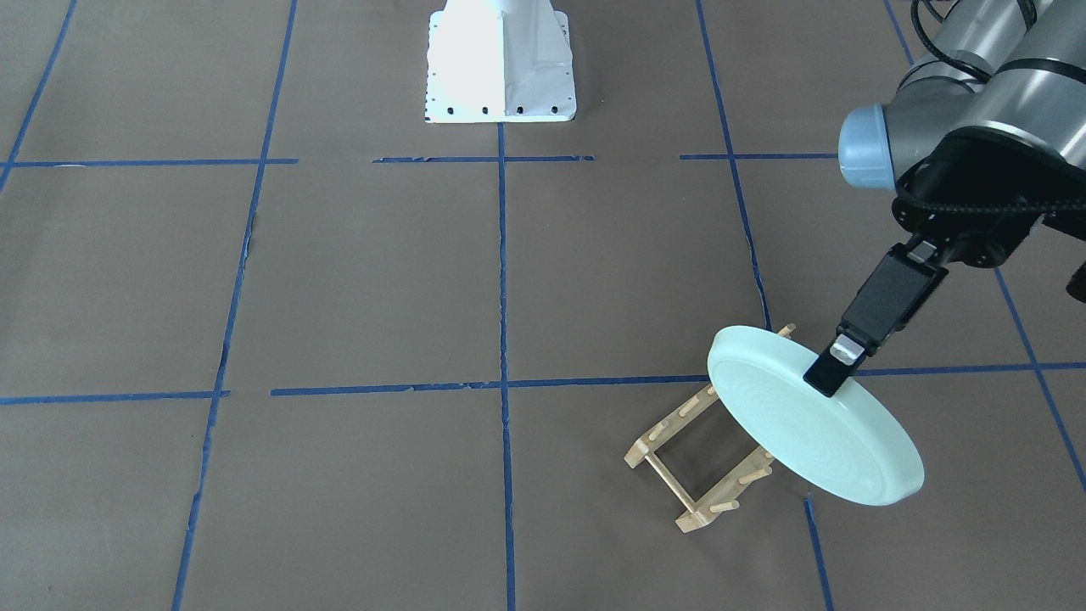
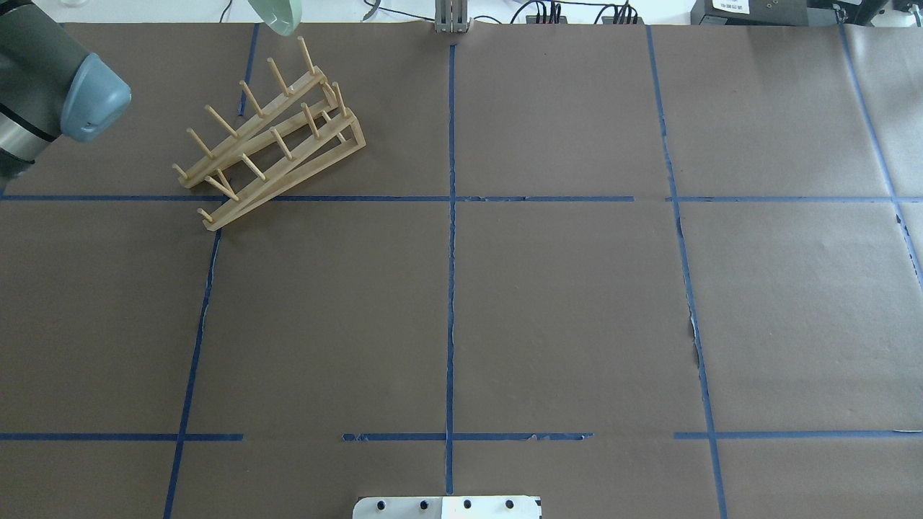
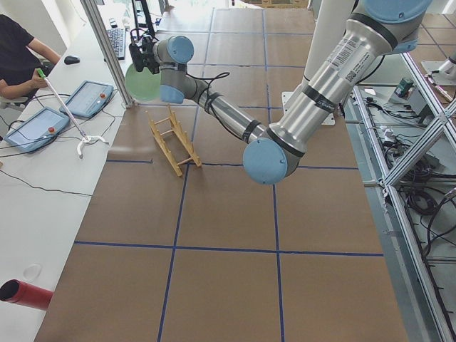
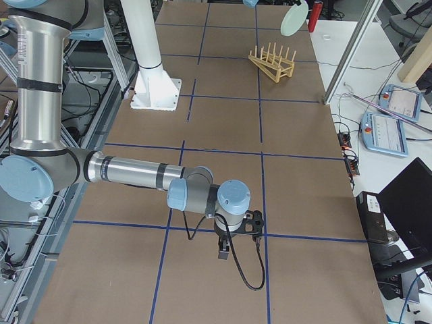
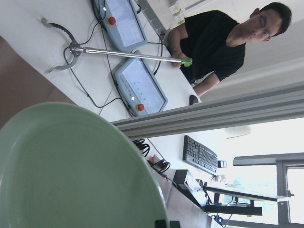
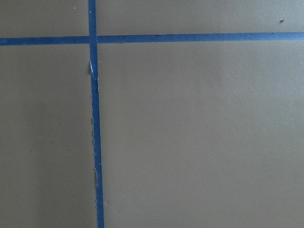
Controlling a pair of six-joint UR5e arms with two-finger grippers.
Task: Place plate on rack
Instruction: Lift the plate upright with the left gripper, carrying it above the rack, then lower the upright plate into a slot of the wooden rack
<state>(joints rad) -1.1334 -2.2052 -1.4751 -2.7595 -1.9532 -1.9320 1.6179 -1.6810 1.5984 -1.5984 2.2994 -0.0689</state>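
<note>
Left gripper point(image 1: 834, 372) is clamped onto the rim of the plate point(image 1: 814, 424), one black finger lying flat over the plate's face near the edge. So it's got it, pinched by the rim only. The plate is up in the air and tipped at an angle, not flat. In the left side view it hangs clearly above the rack point(image 3: 174, 139) with a gap between them, nothing touching. The left wrist cam is filled at the lower left by the green plate face, with the fingertips point(image 5: 162, 223) just poking in at the bottom edge.

The rack sits on the table point(image 2: 562, 303) in the far corner on the robot's left, pegs sticking up, partly across a blue tape line point(image 2: 324, 198). From the front camera the plate overlaps the rack's end nearest the left arm.

Right gripper point(image 4: 224, 252) is way off at the other end of the table, low over the brown paper and pointing down. Can't tell if it's open or closed: its own wrist cam shows only paper and tape.

Past the table edge an operator point(image 5: 223, 42) in a black shirt is holding a long grabber stick point(image 5: 128, 53) next to two control pendants point(image 5: 140, 88).
</note>
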